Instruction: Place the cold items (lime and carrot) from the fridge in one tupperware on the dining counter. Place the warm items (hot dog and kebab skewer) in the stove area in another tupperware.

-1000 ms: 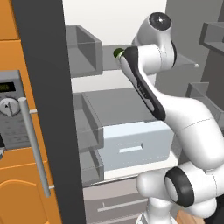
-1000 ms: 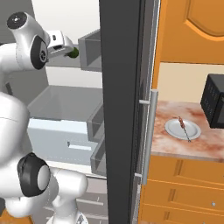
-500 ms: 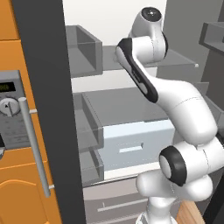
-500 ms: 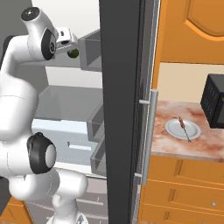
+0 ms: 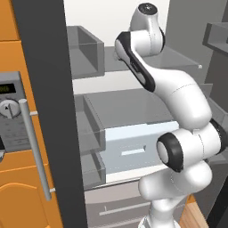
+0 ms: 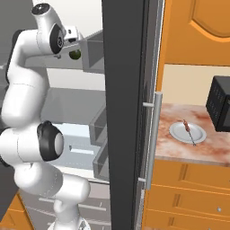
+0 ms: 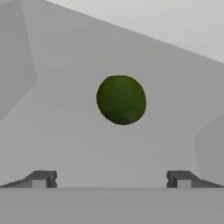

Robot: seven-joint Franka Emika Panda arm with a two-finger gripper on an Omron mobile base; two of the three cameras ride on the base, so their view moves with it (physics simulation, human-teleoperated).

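We're up at the fridge's upper shelf (image 5: 178, 58), and the arm reaches deep in for the first of the cold items. There's the lime (image 7: 121, 99), round and dark green, sitting on the grey shelf dead ahead in the hand view, centred between the two finger tips. The claw (image 7: 111, 179) stands spread wide, jaws parted to either side, nothing between them, and the lime is still apart from it, a little further in. From the right base view the lime (image 6: 74, 55) peeks out just past the wrist, beside a grey door bin (image 6: 94, 49).

So the step in hand looks like the approach for the lime pickup; the carrot isn't something I can pick out here. Over on the stone surface (image 6: 188, 148) to the right, a kebab skewer (image 6: 189, 131) lies on a white plate (image 6: 179, 133) near a black microwave (image 6: 219, 110), untouched.

The next move, I'd say, calls for a straight push forward until the fingers bracket the lime, then a firm, centred squeeze, as a round fruit may well roll off if nudged first
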